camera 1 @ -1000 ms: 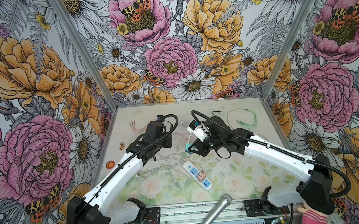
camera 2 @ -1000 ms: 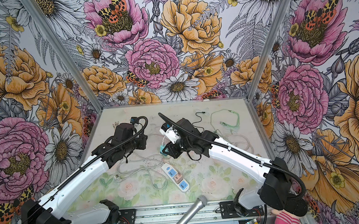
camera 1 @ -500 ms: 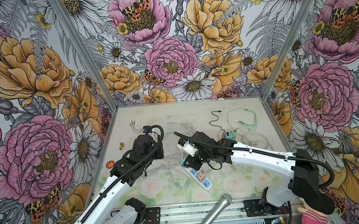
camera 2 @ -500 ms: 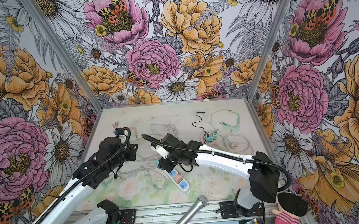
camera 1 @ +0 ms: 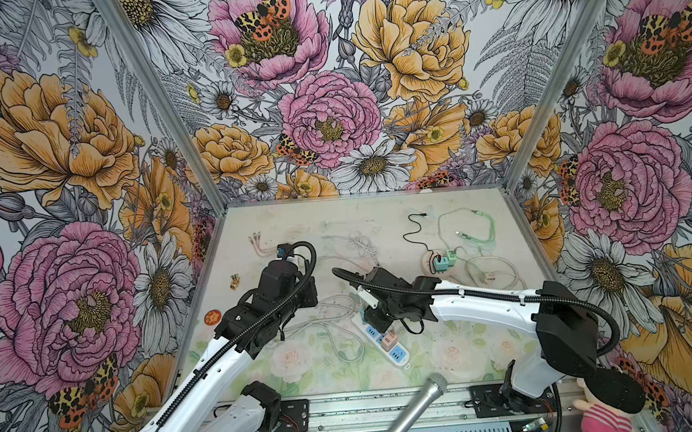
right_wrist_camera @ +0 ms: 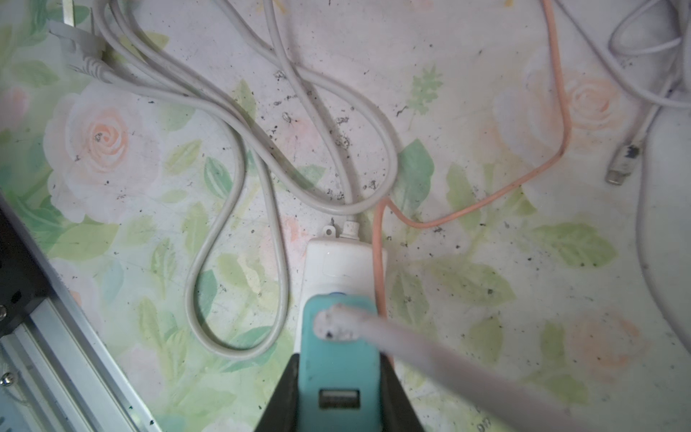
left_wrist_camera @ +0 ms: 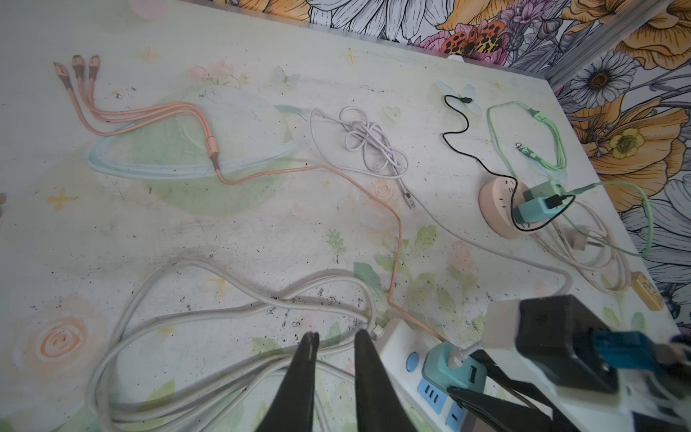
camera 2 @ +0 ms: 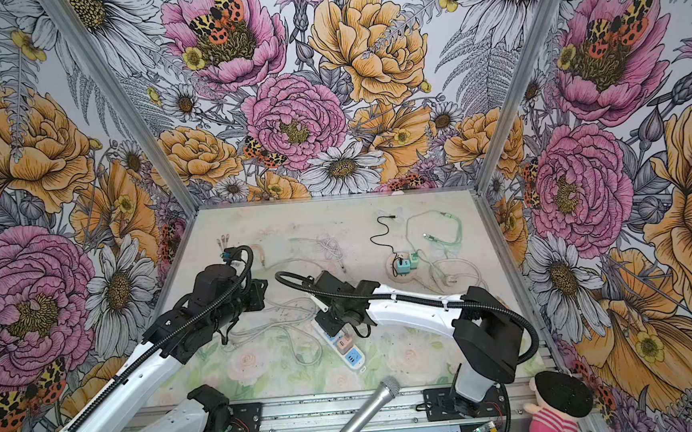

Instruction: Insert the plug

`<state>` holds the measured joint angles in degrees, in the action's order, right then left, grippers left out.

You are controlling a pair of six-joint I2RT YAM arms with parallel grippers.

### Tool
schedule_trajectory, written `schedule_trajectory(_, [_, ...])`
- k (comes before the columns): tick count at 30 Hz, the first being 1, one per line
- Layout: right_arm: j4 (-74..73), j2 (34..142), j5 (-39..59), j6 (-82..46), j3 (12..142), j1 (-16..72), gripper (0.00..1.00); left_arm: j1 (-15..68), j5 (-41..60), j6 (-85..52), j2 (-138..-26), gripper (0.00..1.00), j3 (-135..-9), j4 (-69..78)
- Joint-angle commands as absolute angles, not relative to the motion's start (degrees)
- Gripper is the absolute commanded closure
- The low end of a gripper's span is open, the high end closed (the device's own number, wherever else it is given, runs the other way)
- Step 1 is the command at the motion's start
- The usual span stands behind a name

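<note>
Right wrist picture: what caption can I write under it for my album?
Right gripper holds a teal plug at the white power strip, peach cable alongside.

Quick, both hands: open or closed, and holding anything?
Left hand: slightly open, empty.
Right hand: closed on the teal plug, at the white power strip.

A white power strip (camera 1: 386,341) with blue sockets is found lying diagonally on the desk (camera 1: 461,342), with a pink adapter (camera 1: 388,338) seated mid-strip. The right gripper (camera 1: 369,321) is positioned over its far end, jaws closed on a teal plug. The left gripper (camera 1: 302,299) is held apart, above loose white cable (camera 1: 338,338).
</note>
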<state>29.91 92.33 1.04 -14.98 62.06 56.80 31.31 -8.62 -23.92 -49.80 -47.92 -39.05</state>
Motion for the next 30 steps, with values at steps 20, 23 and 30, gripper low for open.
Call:
schedule_trajectory(20, [20.46, 84.86, 1.96, -14.64, 54.45, 56.89, 1.00, 38.31, -9.97, -27.36, -56.91, 0.79, -47.97, -34.90])
schedule_trajectory(23, [20.40, 84.02, 2.20, -15.08, 55.01, 56.83, 1.00, 38.38, -8.48, -27.57, -55.42, 0.77, -46.25, -34.68])
schedule_trajectory(30, [20.41, 81.60, 6.06, -19.07, 57.03, 55.46, 1.00, 41.77, -4.45, -22.60, -46.43, 0.65, -39.65, -32.17])
